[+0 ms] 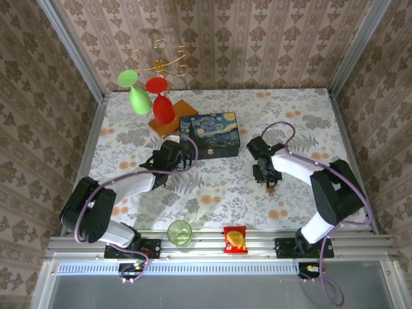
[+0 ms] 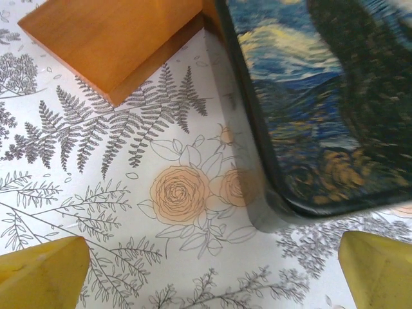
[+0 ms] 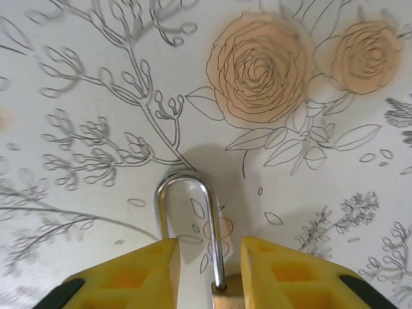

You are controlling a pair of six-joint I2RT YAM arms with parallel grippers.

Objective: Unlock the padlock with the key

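We've got the left claw (image 2: pixel 212 277) spread wide by the blue box (image 2: pixel 309 96). The right claw (image 3: pixel 210 248) sits narrow around the padlock (image 3: pixel 228 300), can't tell if it's gripping.

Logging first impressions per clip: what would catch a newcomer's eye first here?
The Starry Night painted box at the middle of the table stands out, with a green wine glass and a red wine glass on a gold rack behind it, far left. In the right wrist view, the padlock raises its silver shackle between the right gripper fingers.
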